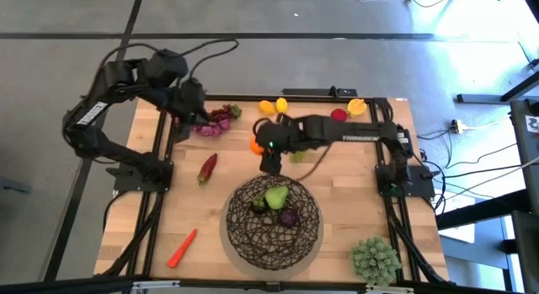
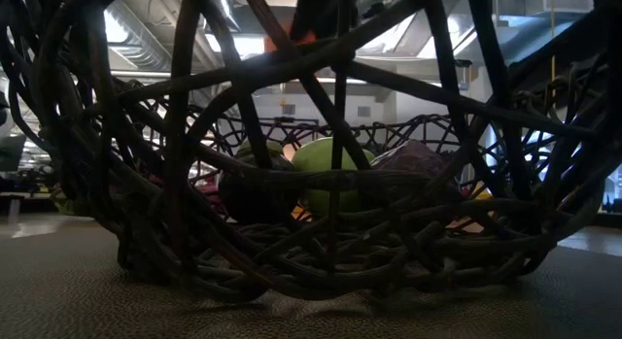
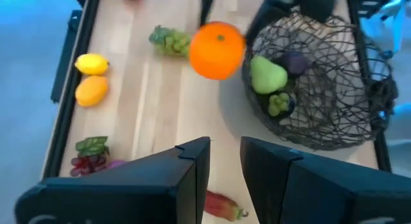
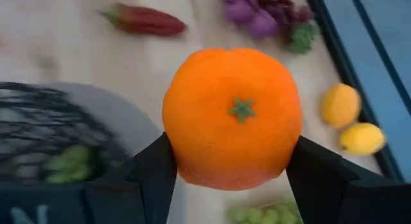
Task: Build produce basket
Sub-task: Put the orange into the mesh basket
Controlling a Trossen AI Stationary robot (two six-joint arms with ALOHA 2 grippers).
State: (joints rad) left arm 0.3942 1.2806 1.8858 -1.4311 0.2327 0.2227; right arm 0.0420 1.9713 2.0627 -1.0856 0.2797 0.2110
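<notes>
Three items lie in the basket (image 1: pixel 271 216): a green pear (image 1: pixel 276 196), a dark purple fruit (image 1: pixel 289 216) and a dark round fruit with a green leafy cap (image 1: pixel 258 205). The basket is a wide round bowl of dark woven wire with open mesh, standing at the near edge of the desk (image 1: pixel 337 189), about mid-width. In the low view its strands fill the frame, and the pear (image 2: pixel 326 174) shows through them between two darker items.

Near the basket on the desk: a carrot (image 1: pixel 181 248) at the near left and a pale green spiky plant (image 1: pixel 374 259) at the near right. A red pepper (image 1: pixel 206 168) lies farther back on the left.

Just beyond the basket's far rim, the right end effector (image 1: pixel 271 156) is clamped on the orange (image 4: pixel 232 126), one finger against each side. The orange is round, bright, dimpled, with a green star-shaped stem mark facing the wrist camera; it is held clear of the desk. A green grape bunch (image 1: pixel 297 156) lies just beside it.

Farther back, the left end effector (image 1: pixel 192 115) hangs over the far left of the desk, fingers slightly apart and holding nothing, close to a purple grape bunch (image 1: pixel 215 121).

At the far edge lie two lemons (image 1: pixel 274 105) and a red apple (image 1: pixel 338 115).
</notes>
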